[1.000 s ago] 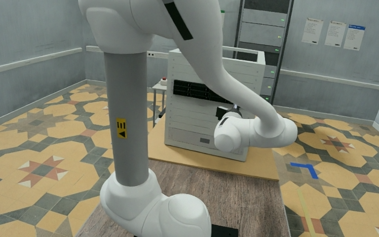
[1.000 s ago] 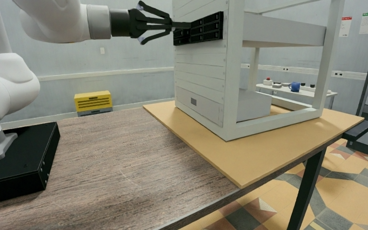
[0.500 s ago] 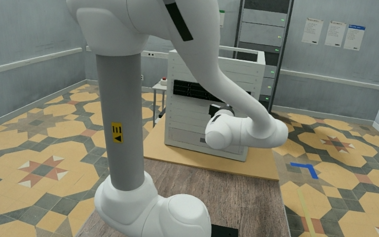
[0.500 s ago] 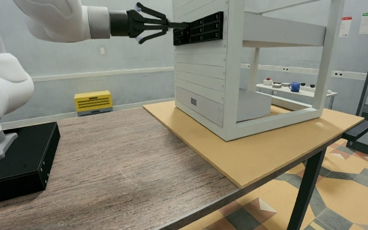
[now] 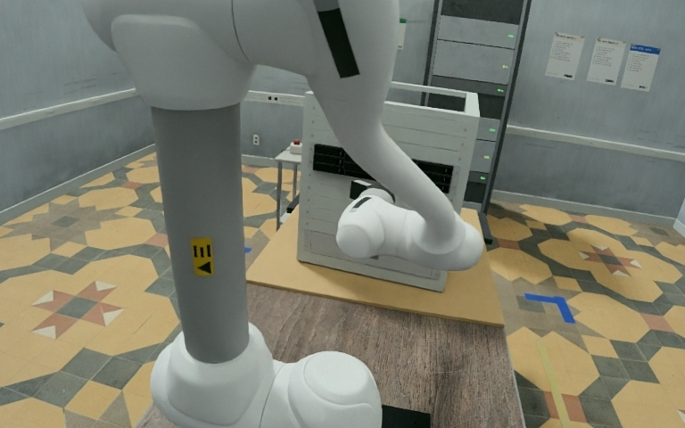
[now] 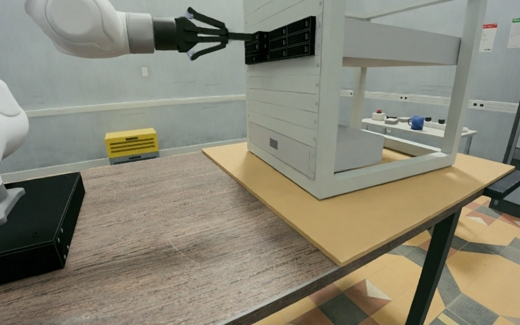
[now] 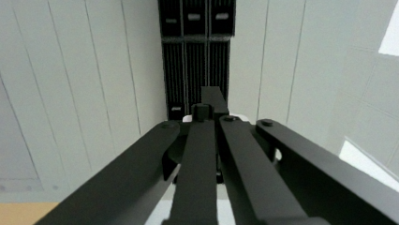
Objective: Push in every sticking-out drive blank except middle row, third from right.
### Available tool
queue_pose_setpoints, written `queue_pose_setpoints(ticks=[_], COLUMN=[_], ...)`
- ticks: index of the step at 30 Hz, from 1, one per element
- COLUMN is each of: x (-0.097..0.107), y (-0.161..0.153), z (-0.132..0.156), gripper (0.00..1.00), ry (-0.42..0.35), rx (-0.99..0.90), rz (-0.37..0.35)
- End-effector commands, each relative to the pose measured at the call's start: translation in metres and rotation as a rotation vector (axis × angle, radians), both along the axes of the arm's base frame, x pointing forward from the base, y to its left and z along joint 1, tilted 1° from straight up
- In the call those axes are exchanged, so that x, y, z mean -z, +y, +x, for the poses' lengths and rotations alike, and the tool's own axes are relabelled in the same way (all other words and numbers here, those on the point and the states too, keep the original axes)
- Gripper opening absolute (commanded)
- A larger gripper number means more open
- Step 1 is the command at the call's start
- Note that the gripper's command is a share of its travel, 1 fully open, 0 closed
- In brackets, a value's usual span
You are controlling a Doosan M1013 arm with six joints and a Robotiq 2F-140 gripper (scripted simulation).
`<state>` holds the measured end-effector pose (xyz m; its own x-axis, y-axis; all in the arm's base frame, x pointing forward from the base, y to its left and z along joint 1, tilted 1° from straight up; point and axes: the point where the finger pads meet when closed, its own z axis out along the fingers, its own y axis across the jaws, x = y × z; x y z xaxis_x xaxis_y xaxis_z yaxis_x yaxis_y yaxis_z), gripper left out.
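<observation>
Rack [image 6: 326,114], white and open-framed, stands on a tan board [image 6: 364,222] laid over the far end of the wood-grain table [image 6: 153,237]. High on its front panel sits the black block of drive blanks [image 6: 285,38], three rows deep. In the exterior view the blanks at the far end of the block stand out a little further than the rest. The tool [image 6: 245,36] reaches in level from the side of the arm's white wrist, fingers pressed together with nothing between them, and their tips meet the face of one of those far-end blanks. The wrist view looks along the closed fingers at a ribbed black blank front, with white panel slats on either side.

From the top view, the arm's forearm and elbow [image 5: 404,237] cross in front of the rack and hide the middle of the blank block, so which blanks stick out there cannot be told. A black base box [image 6: 38,222] sits at the near end of the table. Behind the rack a side bench [image 6: 422,132] carries a blue mug [image 6: 416,122] and a red button. A yellow unit [image 6: 131,145] rests on the floor by the wall, and a tall server cabinet [image 5: 477,65] stands behind the rack.
</observation>
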<state>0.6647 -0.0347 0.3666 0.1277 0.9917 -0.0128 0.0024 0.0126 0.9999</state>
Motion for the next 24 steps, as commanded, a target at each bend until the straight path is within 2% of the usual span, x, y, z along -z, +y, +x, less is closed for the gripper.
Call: queue_pose_setpoints(ticks=[1,14,24], x=[-0.003,-0.01,-0.013], y=[0.014,0.08,0.101], z=[0.003,0.012,0.015], gripper=[0.1,0.1,0.1], ry=[-0.002,-0.002,-0.002], rx=[0.009,0.009,0.009], rz=[-0.002,-0.002,-0.002])
